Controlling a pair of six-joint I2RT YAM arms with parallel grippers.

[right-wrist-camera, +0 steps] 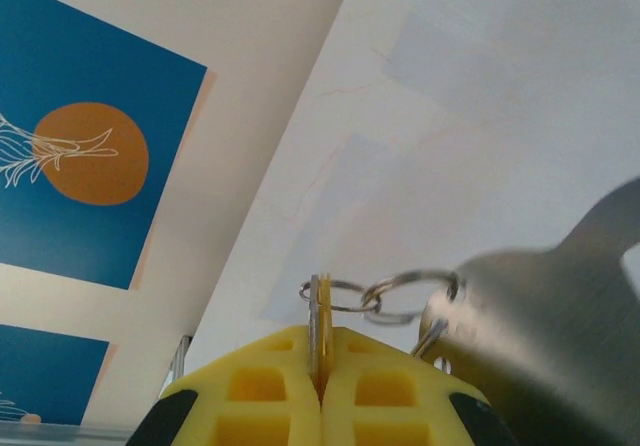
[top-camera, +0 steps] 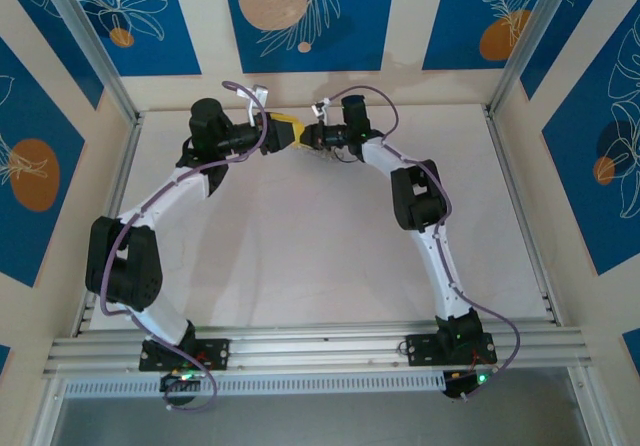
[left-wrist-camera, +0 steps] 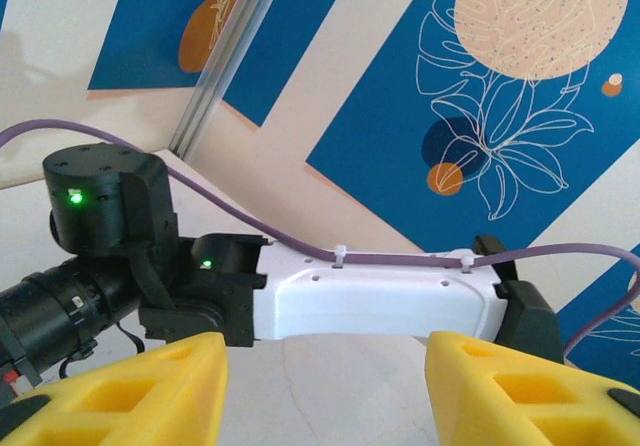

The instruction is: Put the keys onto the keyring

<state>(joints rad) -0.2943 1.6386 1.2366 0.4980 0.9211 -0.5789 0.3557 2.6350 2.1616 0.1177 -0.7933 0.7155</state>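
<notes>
- Status, left gripper (left-wrist-camera: 325, 366): spread, empty, aimed right at the other arm.
- Right gripper (right-wrist-camera: 320, 344): clamped shut on keys (right-wrist-camera: 316, 309), one flat piece edge-on, linked rings (right-wrist-camera: 410, 296) trailing right.
- Keys just right of left gripper, above far centre of table (top-camera: 300, 256), chain axis left-right.

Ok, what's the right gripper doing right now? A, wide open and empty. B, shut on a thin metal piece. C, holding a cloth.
B: the right gripper has its yellow fingers shut on a thin metal piece standing edge-on, with small rings linked beside it.
</notes>
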